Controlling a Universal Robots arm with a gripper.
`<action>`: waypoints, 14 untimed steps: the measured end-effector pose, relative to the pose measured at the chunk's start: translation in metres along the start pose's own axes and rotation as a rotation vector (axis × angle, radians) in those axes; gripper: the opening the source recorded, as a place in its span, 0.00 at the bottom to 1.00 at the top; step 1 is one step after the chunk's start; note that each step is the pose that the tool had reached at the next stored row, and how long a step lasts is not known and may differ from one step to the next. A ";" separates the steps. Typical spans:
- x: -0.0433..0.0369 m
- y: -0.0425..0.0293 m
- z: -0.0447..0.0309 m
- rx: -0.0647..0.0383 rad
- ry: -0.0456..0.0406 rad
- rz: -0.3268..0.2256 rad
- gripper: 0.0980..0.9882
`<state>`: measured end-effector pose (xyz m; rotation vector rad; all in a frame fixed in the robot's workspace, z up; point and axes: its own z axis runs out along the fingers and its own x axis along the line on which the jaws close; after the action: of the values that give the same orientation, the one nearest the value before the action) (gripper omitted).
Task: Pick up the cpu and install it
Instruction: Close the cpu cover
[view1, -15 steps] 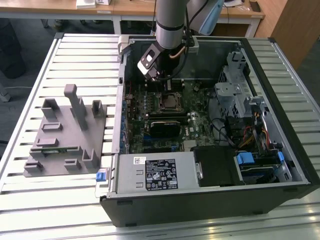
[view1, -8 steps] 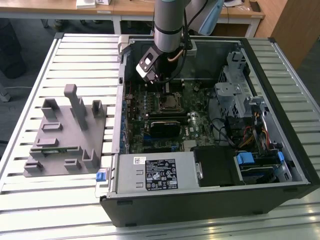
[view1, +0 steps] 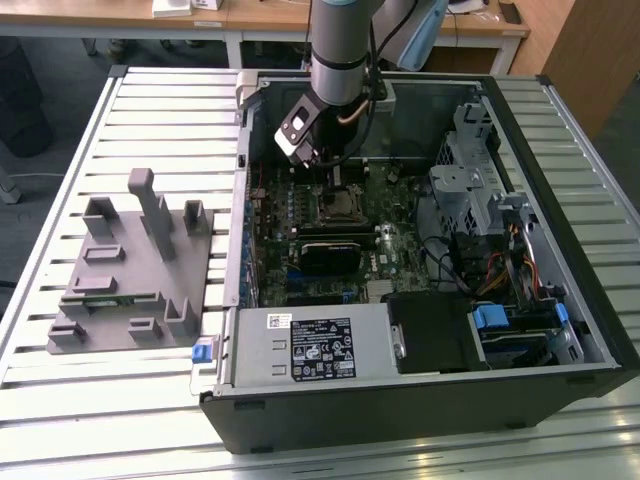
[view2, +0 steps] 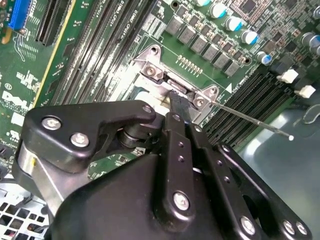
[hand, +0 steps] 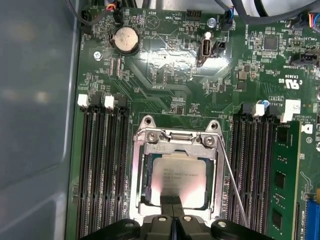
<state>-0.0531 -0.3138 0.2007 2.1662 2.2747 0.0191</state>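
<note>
Directly beneath claw (hand: 172, 201), flat cpu (hand: 181, 179).

The cpu (hand: 179, 179) looks pale silver, motherboard (hand: 165, 75) green, pincer (hand: 173, 204) black.

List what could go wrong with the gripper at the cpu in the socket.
1. The gripper sits at one edge of the cpu; off-centre pressure could tilt or shift it in the socket frame.
2. The thin lever runs close beside the socket frame; the gripper might snag or bend it.
</note>
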 end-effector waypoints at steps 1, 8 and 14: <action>0.0001 0.0005 0.0000 0.000 0.0000 0.000 0.01; 0.0003 0.0008 -0.0105 0.000 -0.0001 0.000 0.01; 0.0000 0.0074 -0.0106 0.000 -0.0001 0.000 0.01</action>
<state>-0.0457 -0.3135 0.2113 2.1663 2.2750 0.0185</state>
